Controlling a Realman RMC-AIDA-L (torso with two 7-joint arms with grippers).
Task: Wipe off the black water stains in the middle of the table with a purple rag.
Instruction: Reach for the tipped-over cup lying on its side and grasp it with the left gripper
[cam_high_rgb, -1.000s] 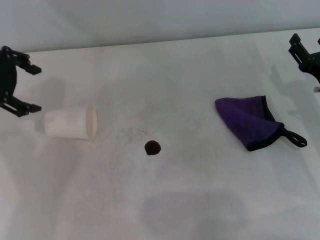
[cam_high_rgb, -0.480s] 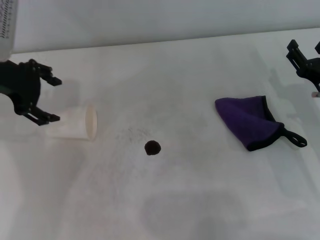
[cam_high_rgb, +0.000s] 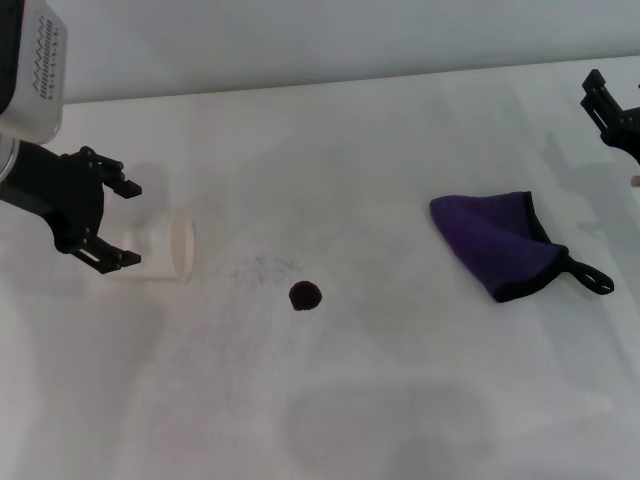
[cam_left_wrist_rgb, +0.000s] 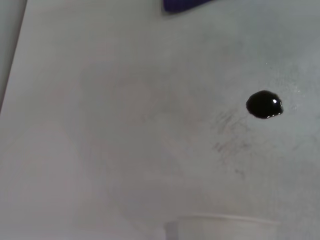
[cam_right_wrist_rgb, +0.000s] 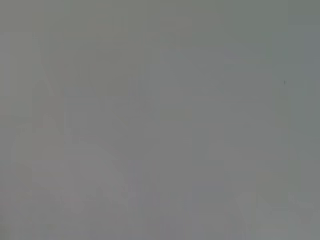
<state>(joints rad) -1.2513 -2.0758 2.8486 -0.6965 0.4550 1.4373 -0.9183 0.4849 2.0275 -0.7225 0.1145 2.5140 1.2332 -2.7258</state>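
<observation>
white paper cup (cam_high_rgb: 165, 252) lying tipped, now under the left gripper (cam_high_rgb: 112, 224) with fingers wide, having moved in; purple rag (cam_high_rgb: 495, 243) untouched, stain (cam_high_rgb: 305, 295) unwiped.

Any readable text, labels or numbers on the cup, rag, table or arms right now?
None can be read.
Left arm housing: a column of small dark marks, too blurred to read.
Paper cup, purple rag, table: no print visible.
Right wrist view: blank grey, nothing to read.
</observation>
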